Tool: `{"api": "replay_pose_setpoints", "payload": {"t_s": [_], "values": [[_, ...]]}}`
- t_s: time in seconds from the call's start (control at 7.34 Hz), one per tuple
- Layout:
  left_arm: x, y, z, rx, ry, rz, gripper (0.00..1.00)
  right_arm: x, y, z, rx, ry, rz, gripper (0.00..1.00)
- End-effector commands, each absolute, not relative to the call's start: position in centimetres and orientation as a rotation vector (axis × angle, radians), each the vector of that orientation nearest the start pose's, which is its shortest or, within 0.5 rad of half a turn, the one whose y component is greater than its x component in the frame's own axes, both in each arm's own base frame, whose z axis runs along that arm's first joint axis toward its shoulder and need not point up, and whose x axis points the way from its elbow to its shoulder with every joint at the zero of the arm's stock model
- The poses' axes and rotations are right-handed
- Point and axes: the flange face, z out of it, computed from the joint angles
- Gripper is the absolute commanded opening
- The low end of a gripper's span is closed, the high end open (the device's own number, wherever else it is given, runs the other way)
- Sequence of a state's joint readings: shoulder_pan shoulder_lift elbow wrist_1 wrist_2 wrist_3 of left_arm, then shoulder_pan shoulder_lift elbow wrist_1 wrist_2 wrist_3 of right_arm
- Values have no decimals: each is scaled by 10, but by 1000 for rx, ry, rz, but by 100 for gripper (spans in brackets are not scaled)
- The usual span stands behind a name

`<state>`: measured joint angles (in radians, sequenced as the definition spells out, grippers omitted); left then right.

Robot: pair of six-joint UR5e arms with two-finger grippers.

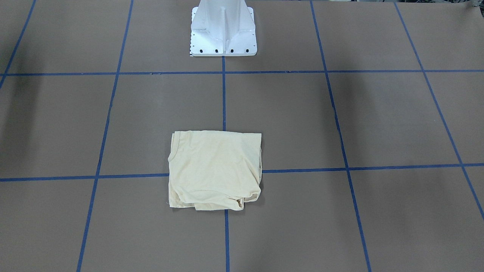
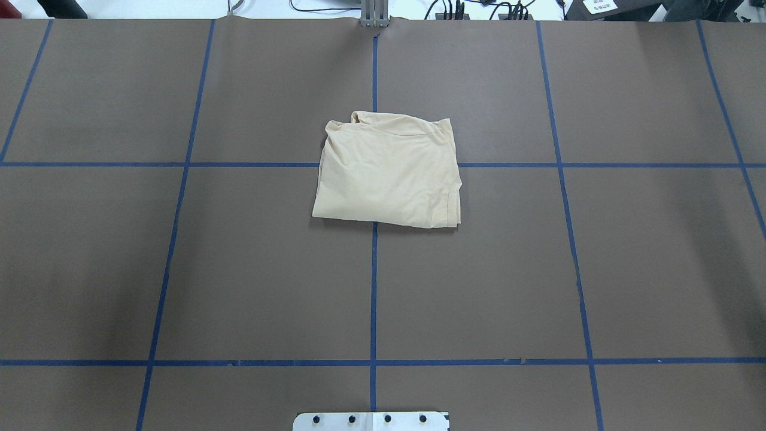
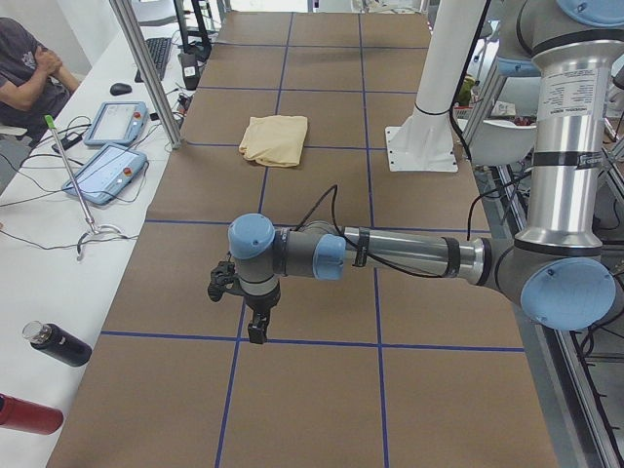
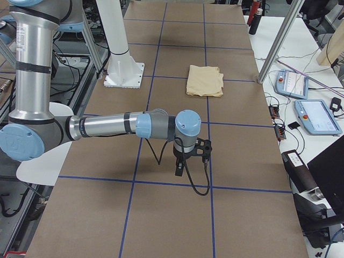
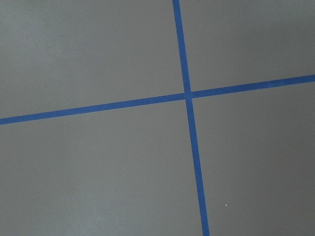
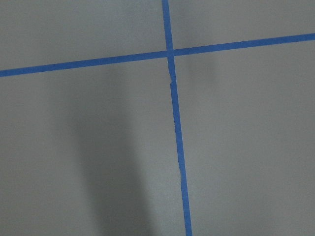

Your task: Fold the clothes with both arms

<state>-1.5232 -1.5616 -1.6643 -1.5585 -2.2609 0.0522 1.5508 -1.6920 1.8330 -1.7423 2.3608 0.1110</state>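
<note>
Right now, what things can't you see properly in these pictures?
- Whether the left pincer is open or shut: it shows only in the exterior left view, small.
- The same for the right pincer, which shows only in the exterior right view.
- The inside layers and sleeves of the shirt: its own folds cover them in every view.
- Both wrist views show only table and blue tape.

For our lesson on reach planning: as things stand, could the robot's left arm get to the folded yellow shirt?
Probably yes. The left arm hangs over the table, apart from the shirt, and only bare surface lies between them. Whether it can stretch that far is uncertain.
</note>
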Motion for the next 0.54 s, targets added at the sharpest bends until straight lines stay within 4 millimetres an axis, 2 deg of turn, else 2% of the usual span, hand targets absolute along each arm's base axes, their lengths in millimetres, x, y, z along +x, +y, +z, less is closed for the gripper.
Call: {"api": "replay_pose_setpoints", "payload": {"t_s": [0.0, 0.41], "values": [[-46, -495, 621, 77, 690, 123, 100, 54, -436, 599, -72, -789, 92, 100], [-46, -500, 616, 85, 689, 124, 100, 54, -437, 595, -61, -790, 87, 100]]}}
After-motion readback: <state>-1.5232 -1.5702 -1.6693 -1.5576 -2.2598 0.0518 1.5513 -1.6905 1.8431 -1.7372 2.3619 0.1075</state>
